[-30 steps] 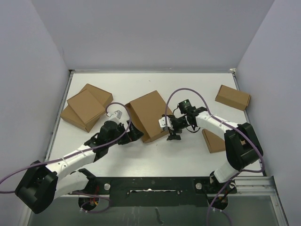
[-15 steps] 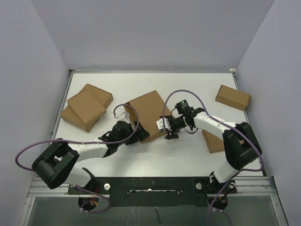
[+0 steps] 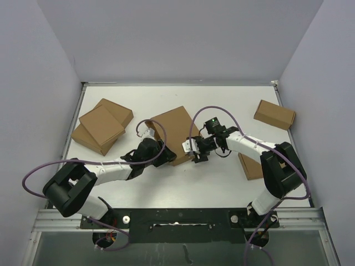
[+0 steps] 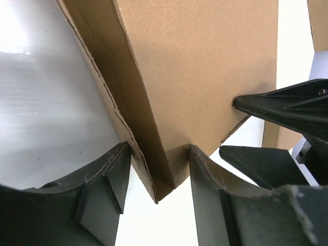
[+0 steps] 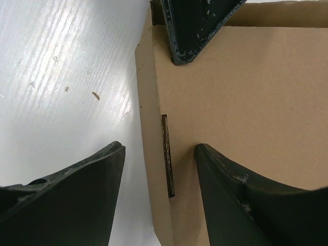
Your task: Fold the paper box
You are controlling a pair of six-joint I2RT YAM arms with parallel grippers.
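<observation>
The paper box (image 3: 173, 128), a brown cardboard mailer, lies in the middle of the table. My left gripper (image 3: 162, 157) is at its near left corner. In the left wrist view that corner (image 4: 164, 174) sits between the fingers, and both fingertips touch the cardboard, as the left gripper (image 4: 159, 148) closes on it. My right gripper (image 3: 195, 151) is at the box's near right edge. In the right wrist view the right gripper (image 5: 159, 148) straddles that edge (image 5: 154, 154) and is open: one finger lies over the top face, the other stands off over bare table.
A stack of flat brown boxes (image 3: 101, 126) lies at the left. Another brown box (image 3: 274, 114) sits at the far right, and a flat cardboard piece (image 3: 250, 165) lies under the right arm. Grey walls enclose the white table (image 3: 222, 102).
My left gripper has slid right to the box's near corner and its jaws have narrowed onto it. My right gripper has shifted slightly left, its jaws narrowing a little.
</observation>
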